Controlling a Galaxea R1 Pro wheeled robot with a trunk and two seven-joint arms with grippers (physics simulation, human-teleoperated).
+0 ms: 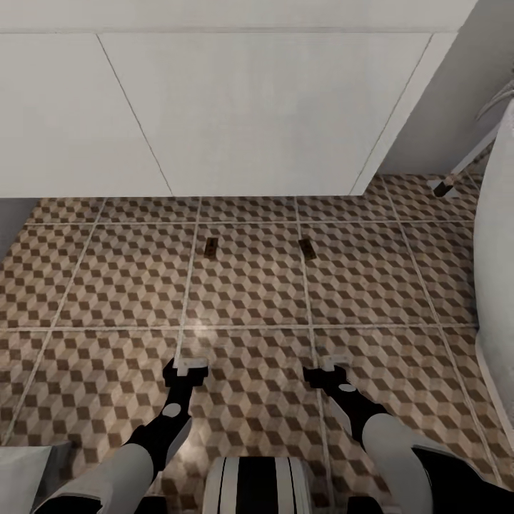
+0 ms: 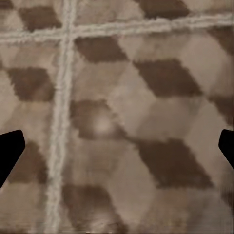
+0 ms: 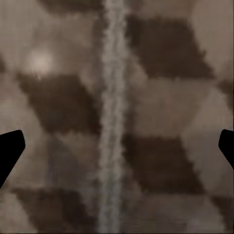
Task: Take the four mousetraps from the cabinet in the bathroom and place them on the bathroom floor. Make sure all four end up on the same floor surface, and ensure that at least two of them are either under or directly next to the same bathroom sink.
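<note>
Two mousetraps lie flat on the cube-patterned bathroom floor (image 1: 243, 293), just in front of the sink's white two-door vanity (image 1: 235, 107): one mousetrap (image 1: 210, 248) to the left and another mousetrap (image 1: 307, 248) to the right. My left gripper (image 1: 189, 365) (image 2: 117, 146) hangs low over the tiles, open and empty, well short of the left trap. My right gripper (image 1: 330, 368) (image 3: 117, 146) is likewise open and empty, short of the right trap. Both wrist views look straight down on bare tile and grout. The cabinet is out of view.
A curved white fixture (image 1: 496, 257) bounds the floor on the right. A slim white leg with a dark foot (image 1: 444, 188) stands by the vanity's right corner. My own base (image 1: 257, 485) is at the near edge, and a pale grey object (image 1: 21, 471) sits at the near left.
</note>
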